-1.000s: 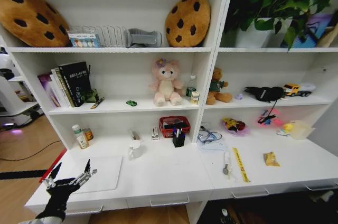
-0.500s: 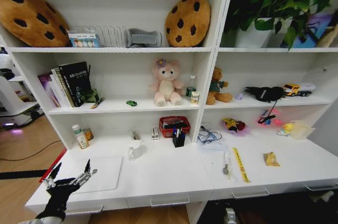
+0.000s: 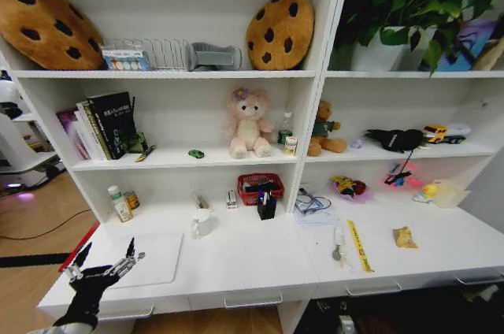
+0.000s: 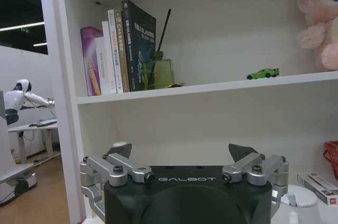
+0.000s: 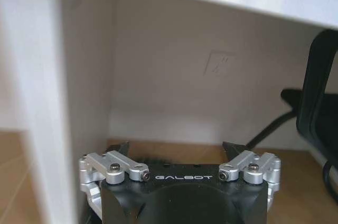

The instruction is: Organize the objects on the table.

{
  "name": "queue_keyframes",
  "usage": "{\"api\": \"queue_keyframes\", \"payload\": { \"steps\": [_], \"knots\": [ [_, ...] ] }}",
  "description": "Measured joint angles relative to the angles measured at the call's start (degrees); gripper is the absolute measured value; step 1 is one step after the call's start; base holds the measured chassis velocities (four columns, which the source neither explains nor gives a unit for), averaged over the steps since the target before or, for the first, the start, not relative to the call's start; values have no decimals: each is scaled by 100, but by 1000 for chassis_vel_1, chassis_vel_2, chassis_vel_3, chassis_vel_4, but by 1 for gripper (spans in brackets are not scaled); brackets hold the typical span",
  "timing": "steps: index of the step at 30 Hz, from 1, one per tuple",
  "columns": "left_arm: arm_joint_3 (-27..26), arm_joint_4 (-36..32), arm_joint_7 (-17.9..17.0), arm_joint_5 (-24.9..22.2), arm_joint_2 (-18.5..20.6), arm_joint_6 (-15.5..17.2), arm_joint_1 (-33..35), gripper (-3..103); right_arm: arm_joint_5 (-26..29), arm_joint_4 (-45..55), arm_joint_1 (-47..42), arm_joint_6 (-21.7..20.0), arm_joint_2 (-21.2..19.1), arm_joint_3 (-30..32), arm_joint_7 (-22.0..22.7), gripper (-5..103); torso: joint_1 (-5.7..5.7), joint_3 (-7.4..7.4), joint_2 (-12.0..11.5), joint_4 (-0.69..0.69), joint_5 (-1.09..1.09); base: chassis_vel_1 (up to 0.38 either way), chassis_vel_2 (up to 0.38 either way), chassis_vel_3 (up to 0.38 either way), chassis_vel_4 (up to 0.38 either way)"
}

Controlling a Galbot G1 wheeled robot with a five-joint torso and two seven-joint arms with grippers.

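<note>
Left gripper (image 3: 106,264), matte black body lettered "GALBOT", hung with fingers spread at the table's (image 3: 244,259) front left corner beside the flat white board (image 3: 146,259). Right gripper (image 5: 177,152), same lettering, gaped under the table.

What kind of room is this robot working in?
Probably a mock home study or a lab showroom: a long white desk joined to shelving holds books, plush toys and stationery, and another robot stands in the open space behind.
</note>
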Motion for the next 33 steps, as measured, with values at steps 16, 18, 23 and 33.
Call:
{"api": "queue_keyframes", "payload": {
  "steps": [16, 18, 23, 33],
  "knots": [
    [0, 0, 0, 0, 0, 0, 0, 100, 1469, 5245, -3844, 115, -166, 1070, 78, 97, -1, 0, 1, 5, -5, 0, 0, 0, 0],
    [-1, 0, 0, 0, 0, 0, 0, 100, 1651, 5837, -3994, -25, -169, 1293, 78, 93, -1, 0, 1, 3, -3, 0, 0, 0, 0],
    [0, 0, 0, 0, 0, 0, 0, 100, 2277, 7027, -4064, -637, -255, 1849, 176, 100, -1, 0, 0, 4, -1, 0, 0, 0, 0],
    [0, 0, 0, 0, 0, 0, 0, 100, 2652, 7846, -3994, -1082, -344, 2230, 225, 100, -1, 0, 0, 2, -3, -4, -2, 5, 4]
  ]
}}
